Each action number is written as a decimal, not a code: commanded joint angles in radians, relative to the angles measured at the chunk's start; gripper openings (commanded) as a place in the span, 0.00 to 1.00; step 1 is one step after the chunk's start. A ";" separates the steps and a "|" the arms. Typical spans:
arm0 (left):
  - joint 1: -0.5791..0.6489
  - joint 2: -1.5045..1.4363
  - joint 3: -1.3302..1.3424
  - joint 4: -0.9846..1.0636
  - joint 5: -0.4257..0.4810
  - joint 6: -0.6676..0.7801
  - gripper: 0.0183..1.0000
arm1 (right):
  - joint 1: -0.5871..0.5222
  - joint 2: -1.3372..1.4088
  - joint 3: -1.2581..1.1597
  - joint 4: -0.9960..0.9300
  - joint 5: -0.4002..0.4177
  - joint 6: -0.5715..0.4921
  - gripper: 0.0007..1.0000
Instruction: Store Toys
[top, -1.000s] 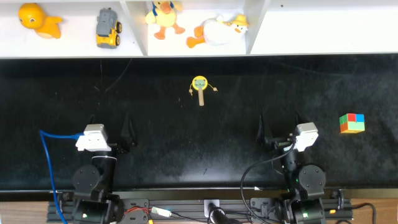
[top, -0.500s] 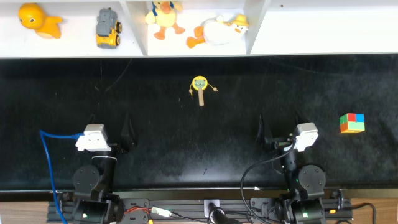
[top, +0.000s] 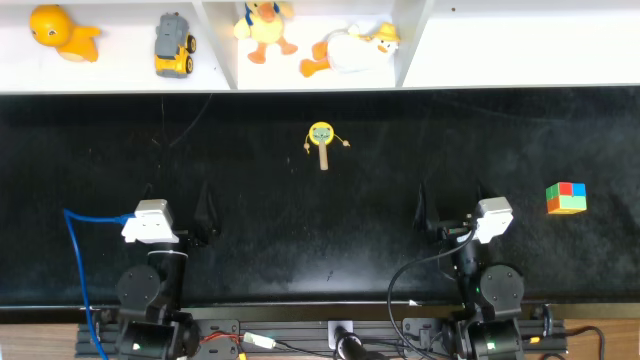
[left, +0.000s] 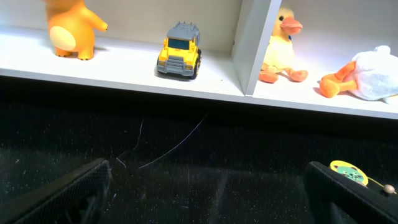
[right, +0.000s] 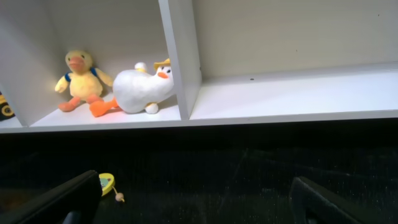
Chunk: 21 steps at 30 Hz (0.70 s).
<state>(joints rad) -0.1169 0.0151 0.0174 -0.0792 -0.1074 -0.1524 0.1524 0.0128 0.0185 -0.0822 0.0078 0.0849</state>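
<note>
Yellow rattle drum (top: 321, 139) flat at mid-surface (top: 300, 240), nearer the far edge by the shelf (top: 500, 60). Colour cube (top: 565, 198) near the right edge. Left claw (top: 177, 197) and right claw (top: 449, 197) toward the near edge, spread wide, empty.

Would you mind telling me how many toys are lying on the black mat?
2: the yellow rattle near the middle of the mat, and the coloured cube to the robot's right.

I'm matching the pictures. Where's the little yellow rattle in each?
Top view: rattle mid-mat, below the middle compartment.
Left wrist view: rattle on the mat before the white plush duck.
Right wrist view: rattle on the mat before the yellow plush duck.
Shared landmark: the white plush duck.
</note>
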 joint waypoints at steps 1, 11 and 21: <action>0.005 -0.012 -0.010 0.004 0.013 0.022 1.00 | 0.005 -0.008 -0.014 0.005 -0.020 0.018 1.00; 0.005 -0.012 -0.010 0.004 0.013 0.022 1.00 | 0.005 -0.004 0.008 0.017 -0.282 0.301 1.00; 0.005 -0.012 -0.010 0.004 0.013 0.022 1.00 | 0.005 0.250 0.414 -0.316 -0.327 0.200 1.00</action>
<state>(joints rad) -0.1169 0.0147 0.0174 -0.0811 -0.1047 -0.1520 0.1520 0.1692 0.2939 -0.3527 -0.2916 0.3328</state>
